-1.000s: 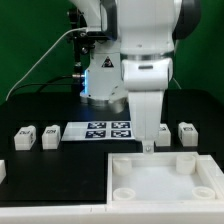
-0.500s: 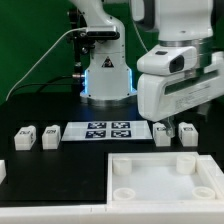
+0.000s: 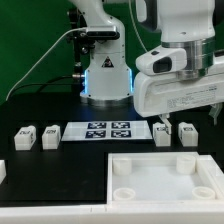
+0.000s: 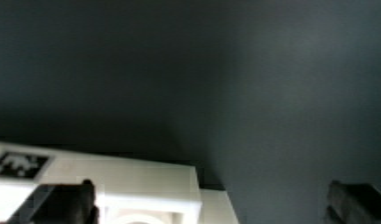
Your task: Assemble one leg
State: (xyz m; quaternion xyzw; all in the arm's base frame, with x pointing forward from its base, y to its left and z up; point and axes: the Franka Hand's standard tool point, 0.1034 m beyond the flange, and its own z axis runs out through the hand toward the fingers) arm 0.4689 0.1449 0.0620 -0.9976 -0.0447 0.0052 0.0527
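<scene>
Several legs, small white blocks with marker tags, lie in a row on the black table: two at the exterior view's left [image 3: 25, 137] [image 3: 50, 135] and two at the right [image 3: 163, 133] [image 3: 187, 132]. My gripper [image 3: 188, 120] hangs just above the two right legs. In the wrist view the gripper [image 4: 213, 205] is open, its dark fingertips [image 4: 62, 205] wide apart. One white leg [image 4: 134, 185] with a tag at its corner lies below, next to one fingertip. Nothing is held.
The marker board [image 3: 108, 130] lies between the two pairs of legs. A large white tray-like piece with a raised rim [image 3: 112, 175] fills the front right. A small white part [image 3: 2, 170] sits at the left edge. The robot base [image 3: 105, 75] stands behind.
The gripper has swung from above the tray's back rim toward the exterior view's right and turned, now hanging over the two right legs. The parts on the table have not moved.
</scene>
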